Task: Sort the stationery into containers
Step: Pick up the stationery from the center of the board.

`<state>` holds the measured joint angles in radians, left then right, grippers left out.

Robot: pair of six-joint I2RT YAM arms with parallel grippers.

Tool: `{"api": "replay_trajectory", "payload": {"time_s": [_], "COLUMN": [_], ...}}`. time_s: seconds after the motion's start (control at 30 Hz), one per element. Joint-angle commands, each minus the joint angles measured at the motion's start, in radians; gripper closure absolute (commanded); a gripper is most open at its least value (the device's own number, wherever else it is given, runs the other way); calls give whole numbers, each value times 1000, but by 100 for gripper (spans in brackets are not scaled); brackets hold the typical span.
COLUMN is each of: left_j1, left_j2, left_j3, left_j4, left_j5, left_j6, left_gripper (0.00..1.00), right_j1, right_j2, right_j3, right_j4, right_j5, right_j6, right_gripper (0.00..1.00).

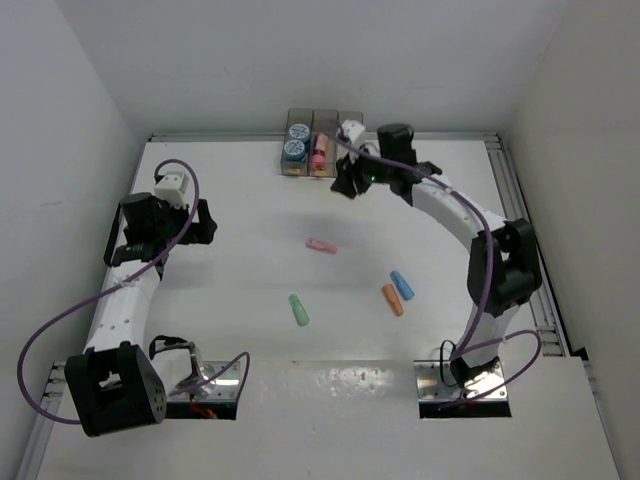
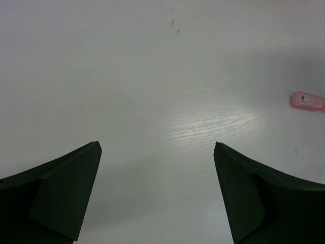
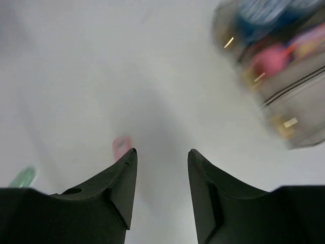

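The three joined translucent bins (image 1: 306, 172) stand at the table's far edge. The left bin holds two blue-and-white cylinders (image 1: 296, 140); the middle bin holds a pink piece (image 1: 320, 155). On the table lie a pink capsule (image 1: 321, 246), a green one (image 1: 298, 309), an orange one (image 1: 393, 299) and a blue one (image 1: 402, 285). My right gripper (image 1: 348, 187) is open and empty just in front of the right bin, partly hiding it. Its wrist view shows its open gripper (image 3: 161, 151), the blurred bins (image 3: 304, 117) and the pink capsule (image 3: 121, 146). My left gripper (image 1: 208, 222) is open and empty at the left.
White walls enclose the table on three sides, and metal rails run along its edges. The left wrist view shows its open gripper (image 2: 157, 145) above bare table, with the pink capsule (image 2: 307, 100) at the right edge. A green capsule (image 3: 22, 177) shows at the right wrist view's left edge.
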<state>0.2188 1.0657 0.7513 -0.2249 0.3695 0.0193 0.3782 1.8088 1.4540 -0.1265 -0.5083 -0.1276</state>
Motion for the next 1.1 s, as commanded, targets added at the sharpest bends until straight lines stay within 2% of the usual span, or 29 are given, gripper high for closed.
{"api": "replay_trajectory", "payload": {"time_s": [0.0, 0.13, 0.27, 0.47, 0.57, 0.93, 1.03, 1.07], "left_j1": [11, 11, 13, 13, 13, 13, 13, 11], "left_j2": [-19, -33, -46, -64, -65, -27, -23, -24], "left_j3": [17, 22, 16, -1, -17, -26, -21, -20], "left_j4": [-24, -31, -30, -33, -25, 6, 6, 6], "left_j5": [11, 3, 2, -9, -11, -12, -15, -14], "left_j6": [13, 27, 30, 50, 51, 30, 33, 36], "left_gripper": [0, 0, 0, 0, 0, 0, 0, 0], "right_j1": [60, 120, 123, 123, 129, 197, 202, 208], "right_j2": [29, 38, 60, 104, 126, 130, 162, 172], "right_j3": [-168, -260, -343, -343, -343, -399, -367, -360], "right_j4": [-188, -119, 52, 145, 160, 205, 205, 205], "right_j5": [-7, 68, 109, 132, 137, 160, 215, 232], "right_j6": [-86, -66, -15, 17, 0, -135, -145, -145], "right_gripper": [56, 56, 56, 51, 48, 49, 52, 59]}}
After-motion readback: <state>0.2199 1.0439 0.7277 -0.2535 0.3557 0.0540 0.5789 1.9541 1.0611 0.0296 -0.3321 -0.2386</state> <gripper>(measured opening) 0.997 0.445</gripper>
